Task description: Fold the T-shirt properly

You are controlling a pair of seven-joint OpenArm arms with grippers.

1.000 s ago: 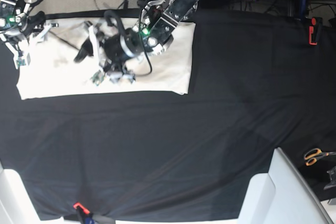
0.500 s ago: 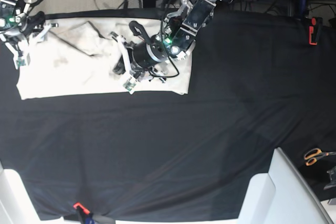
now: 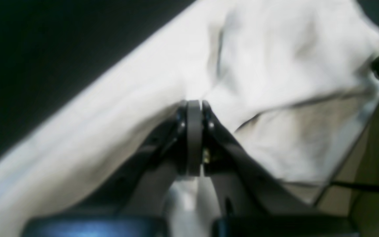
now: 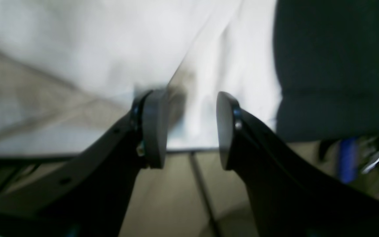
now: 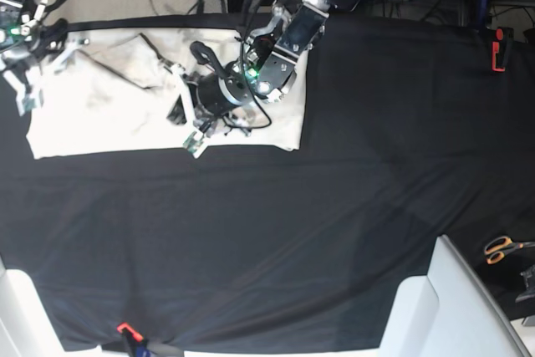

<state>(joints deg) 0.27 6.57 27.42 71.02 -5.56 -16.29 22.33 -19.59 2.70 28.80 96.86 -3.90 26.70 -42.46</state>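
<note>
The cream T-shirt (image 5: 100, 123) lies as a wide folded rectangle at the back left of the black cloth, with a rumpled fold near its back edge. My left gripper (image 5: 180, 109) is low over the shirt's middle; in the left wrist view its fingers (image 3: 194, 131) are pressed together and shut, tips at the T-shirt (image 3: 275, 49), with no cloth seen between the pads. My right gripper (image 5: 33, 73) hangs at the shirt's back left corner. In the right wrist view, the right gripper (image 4: 191, 128) is open over the T-shirt (image 4: 94, 49) edge, holding nothing.
The black table cloth (image 5: 292, 223) covers the table. A red clamp (image 5: 499, 49) stands at the back right, and scissors (image 5: 501, 248) lie at the right edge. An orange clip (image 5: 125, 329) sits at the front edge, and a white panel (image 5: 443, 307) at the front right.
My left gripper has gone from open to shut. It swung right across the shirt, then came back a little to the left. The right arm has hardly moved.
</note>
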